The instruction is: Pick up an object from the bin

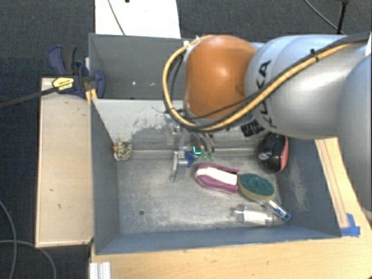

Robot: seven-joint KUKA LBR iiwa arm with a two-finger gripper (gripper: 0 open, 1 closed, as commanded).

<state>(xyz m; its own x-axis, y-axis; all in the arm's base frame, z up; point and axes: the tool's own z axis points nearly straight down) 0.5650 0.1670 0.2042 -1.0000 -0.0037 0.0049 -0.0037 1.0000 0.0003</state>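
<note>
My gripper [189, 160] hangs below the orange wrist cover over the middle of the bin, with its fingers apart and nothing visible between them. A small silver and blue object lies on the bin floor beside the fingers. Just right of it lies a purple and white brush [216, 178] with a round green head [256, 186], its handle end close to the fingers. A small white tube with a blue cap [257, 215] lies nearer the front wall.
A black and red object [274, 153] rests against the right side, partly under the arm. A small speckled lump [122, 150] sits at the left wall. The arm covers the bin's back right part.
</note>
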